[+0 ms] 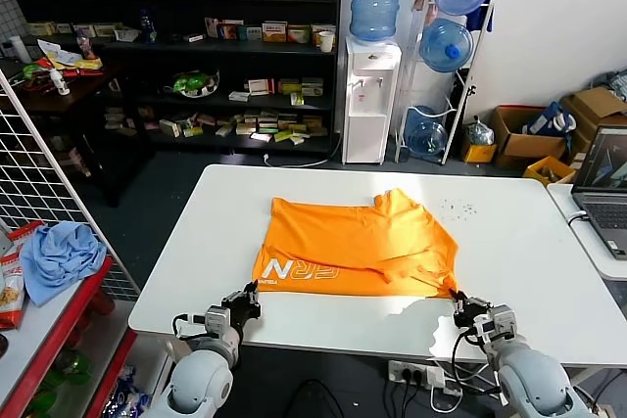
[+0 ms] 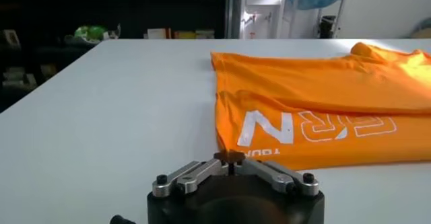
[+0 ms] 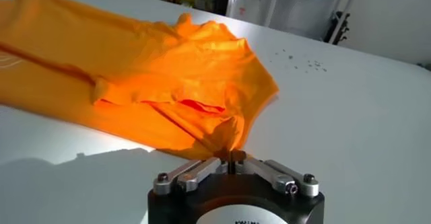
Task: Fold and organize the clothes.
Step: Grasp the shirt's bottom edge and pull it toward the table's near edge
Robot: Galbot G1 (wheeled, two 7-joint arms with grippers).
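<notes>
The T-shirt (image 1: 358, 247) lies partly folded on the white tabletop (image 1: 529, 261), lettering toward the left tool (image 1: 242, 302), which rests closed on the near left corner, holding it. The right tool (image 1: 464, 306) sits closed at the opposite near corner, touching or just beside the cloth (image 3: 222, 132); whether it pinches fabric I cannot tell. Light, limp cotton, it will likely sag and crease, so the near corners seem the best holds.
</notes>
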